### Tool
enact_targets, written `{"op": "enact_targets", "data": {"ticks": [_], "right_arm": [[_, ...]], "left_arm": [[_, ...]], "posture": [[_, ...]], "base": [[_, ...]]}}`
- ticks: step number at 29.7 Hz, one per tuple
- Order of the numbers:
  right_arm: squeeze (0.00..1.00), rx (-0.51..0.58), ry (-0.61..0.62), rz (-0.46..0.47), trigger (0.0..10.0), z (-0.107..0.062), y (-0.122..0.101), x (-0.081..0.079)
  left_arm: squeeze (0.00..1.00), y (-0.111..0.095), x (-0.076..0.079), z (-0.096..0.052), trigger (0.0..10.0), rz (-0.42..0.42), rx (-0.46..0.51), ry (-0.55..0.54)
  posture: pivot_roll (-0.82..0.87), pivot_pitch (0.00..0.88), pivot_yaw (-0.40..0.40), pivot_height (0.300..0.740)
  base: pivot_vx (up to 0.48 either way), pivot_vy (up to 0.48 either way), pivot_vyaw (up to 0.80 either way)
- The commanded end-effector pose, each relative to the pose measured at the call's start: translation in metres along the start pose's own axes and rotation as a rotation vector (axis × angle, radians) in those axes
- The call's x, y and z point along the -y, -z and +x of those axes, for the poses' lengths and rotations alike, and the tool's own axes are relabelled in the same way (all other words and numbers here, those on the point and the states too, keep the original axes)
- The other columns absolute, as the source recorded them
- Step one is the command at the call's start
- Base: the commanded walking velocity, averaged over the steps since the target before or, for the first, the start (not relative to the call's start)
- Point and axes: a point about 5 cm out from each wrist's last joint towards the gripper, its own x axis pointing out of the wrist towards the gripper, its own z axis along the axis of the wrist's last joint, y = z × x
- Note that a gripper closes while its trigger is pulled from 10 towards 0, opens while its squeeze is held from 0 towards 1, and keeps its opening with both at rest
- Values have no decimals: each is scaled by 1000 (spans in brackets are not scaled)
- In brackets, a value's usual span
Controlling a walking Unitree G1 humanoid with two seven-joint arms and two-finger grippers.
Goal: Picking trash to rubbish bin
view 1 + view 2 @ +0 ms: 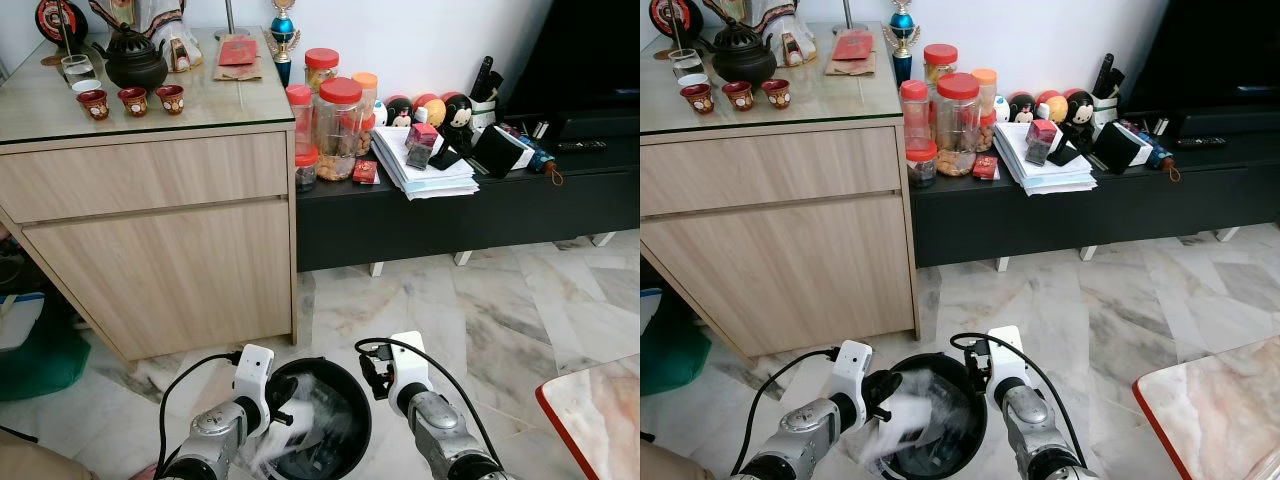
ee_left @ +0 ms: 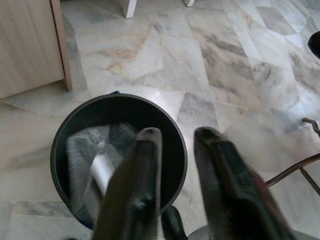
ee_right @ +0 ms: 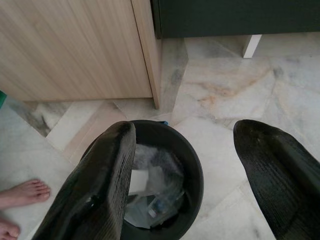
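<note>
Left fingers: my left gripper (image 2: 175, 175) hovers over the rubbish bin (image 2: 172, 131), fingers (image 2: 135, 190) parted by a narrow gap, nothing between them.
Right fingers: my right gripper (image 3: 182, 175) is just beside the bin's rim, fingers (image 3: 100, 175) spread wide, empty.
Trash: clear crinkled plastic wrap (image 1: 310, 410) and a white scrap (image 2: 102, 170) lie blurred inside the bin; other bits sit at its bottom.
Bin: black, round, on marble floor (image 1: 520, 300), near the corner of the wooden cabinet (image 1: 160, 250).
Beyond bin: black low shelf (image 1: 450, 215) with red-lidded jars (image 1: 335, 125) and papers.
Person: a bare foot (image 3: 22, 192) on the floor, near the bin.
</note>
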Motion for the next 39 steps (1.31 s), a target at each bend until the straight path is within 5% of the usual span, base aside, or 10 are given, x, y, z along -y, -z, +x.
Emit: {"op": "enact_targets", "data": {"ticks": [1, 8, 9, 11, 18, 21, 33, 39], "right_arm": [[0, -7, -2, -4, 10000, -1, 3, 0], [0, -9, -3, -5, 10000, -1, 3, 0], [0, -9, -2, -3, 10000, -1, 4, 0], [0, -8, 0, -2, 10000, -1, 4, 0], [0, -76, 38, 4, 10000, -8, 23, 6], [0, -103, 62, 1, 10000, -12, 31, 10], [0, -297, 208, 27, 10000, -43, 85, 34], [0, -362, 211, 27, 10000, -54, 104, 32]], "left_arm": [[1000, 10, 0, -2, 10000, -11, -44, -4], [1000, 10, -7, -5, 10000, -2, -44, -52], [0, 10, -8, -5, 10000, 0, -43, -59], [0, 10, -9, -6, 10000, 3, -42, -66], [0, 32, -46, -32, 10000, -14, -88, -395], [0, 42, -52, -41, 10000, -8, -123, -450], [0, 89, -58, -75, 10000, 4, -262, -595], [0, 111, -55, -90, 10000, -8, -344, -643]], "posture": [[-20, 66, -57, 740], [-19, 67, -58, 740], [-19, 67, -58, 740], [-19, 67, -58, 740], [-20, 61, -57, 740], [-16, 61, -58, 740], [-15, 59, -59, 740], [-15, 54, -58, 740]], "base": [[0, 0, 0], [0, 0, 0], [0, 0, 0], [0, 0, 0], [0, 0, 0], [0, 0, 0], [0, 0, 0], [0, 0, 0]]}}
